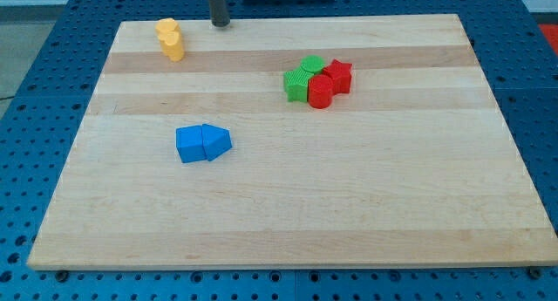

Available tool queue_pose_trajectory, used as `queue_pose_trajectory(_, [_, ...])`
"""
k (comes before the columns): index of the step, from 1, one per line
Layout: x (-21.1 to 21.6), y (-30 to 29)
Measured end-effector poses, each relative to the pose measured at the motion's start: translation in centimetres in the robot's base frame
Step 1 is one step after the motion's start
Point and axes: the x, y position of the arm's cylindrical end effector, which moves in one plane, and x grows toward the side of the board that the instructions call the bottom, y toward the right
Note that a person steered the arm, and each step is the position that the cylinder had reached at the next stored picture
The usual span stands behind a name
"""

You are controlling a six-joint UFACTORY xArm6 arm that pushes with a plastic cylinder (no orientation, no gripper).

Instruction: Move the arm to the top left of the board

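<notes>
My tip (221, 23) is the lower end of a dark rod, touching the wooden board (288, 214) at its top edge, left of centre. Two yellow blocks (170, 38) stand pressed together just to the tip's left, near the board's top left corner. The tip is apart from them by a small gap. A blue cube (189, 145) and a blue pointed block (217, 142) lie side by side at the left middle, well below the tip.
A cluster at the upper right of centre holds a green star-like block (297, 84), a green rounded block (312, 65), a red cylinder (320, 92) and a red star-like block (338, 75). Blue perforated table (35, 92) surrounds the board.
</notes>
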Motion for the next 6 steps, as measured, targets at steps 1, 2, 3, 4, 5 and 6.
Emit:
queue_pose_trajectory(1, [-0.2,-6.6])
queue_pose_trajectory(2, [-0.1,-9.3])
queue_pose_trajectory(3, [0.6,-11.5])
queue_pose_trajectory(4, [2.5,-12.5])
queue_pose_trajectory(5, [3.6,-10.9])
queue_pose_trajectory(6, [2.2,-14.0])
